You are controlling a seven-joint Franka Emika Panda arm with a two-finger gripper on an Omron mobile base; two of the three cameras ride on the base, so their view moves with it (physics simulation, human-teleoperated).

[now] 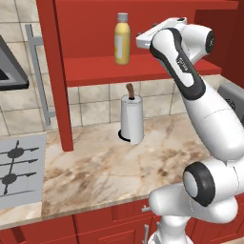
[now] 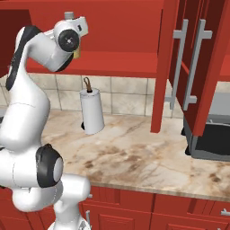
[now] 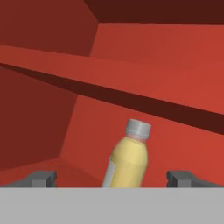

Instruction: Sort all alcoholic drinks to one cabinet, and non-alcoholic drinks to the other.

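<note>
A red shelf (image 1: 157, 66) bears the upright pale-yellow juice bottle (image 1: 122, 40).

Simulated kitchen corner as I see it from the base cameras.

I'm facing a marble-patterned countertop (image 1: 119, 167) in beige and brown, with red drawer fronts (image 2: 179, 215) running below its edge. A beige tiled wall (image 1: 95, 102) backs it. A white paper towel roll (image 1: 131, 119) stands upright on its holder near the wall. To the far left sits a grey stovetop (image 1: 19, 167) with black burners, a dark range hood (image 1: 12, 71) above it. At the right, a dark appliance (image 2: 211, 139) rests on the counter. Lighting is even and flat.
</note>
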